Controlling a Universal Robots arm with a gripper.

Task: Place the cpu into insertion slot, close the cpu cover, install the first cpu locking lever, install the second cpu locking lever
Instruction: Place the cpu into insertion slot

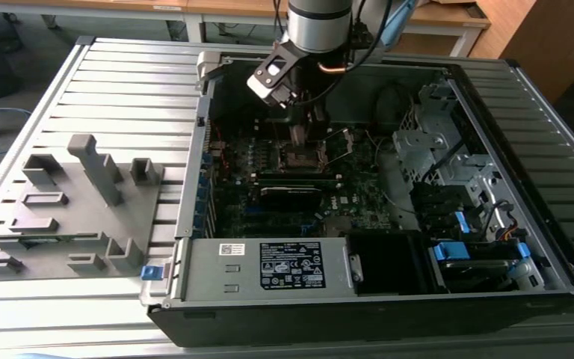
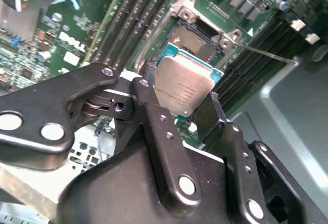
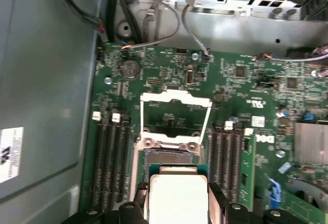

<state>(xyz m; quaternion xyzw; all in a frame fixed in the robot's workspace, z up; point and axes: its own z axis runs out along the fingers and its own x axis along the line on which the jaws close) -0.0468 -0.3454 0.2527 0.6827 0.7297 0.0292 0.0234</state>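
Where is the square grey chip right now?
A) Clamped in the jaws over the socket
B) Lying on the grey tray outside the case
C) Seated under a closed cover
A: the cpu sits between the jaws just above the empty insertion slot, whose cpu cover is flipped open.

One arm (image 1: 319, 22) carries one hand (image 2: 178, 83) with two black fingers (image 2: 154, 116), and one cpu (image 2: 187, 88) is gripped between them. One open computer case (image 1: 387, 299) lies on the one bench (image 1: 117, 82), beside one grey fixture block (image 1: 68, 202). Inside the case are one insertion slot (image 3: 169, 155), one cpu cover (image 3: 176, 99), two banks of memory slots (image 3: 110, 167) and one green memory stick (image 3: 248, 167).
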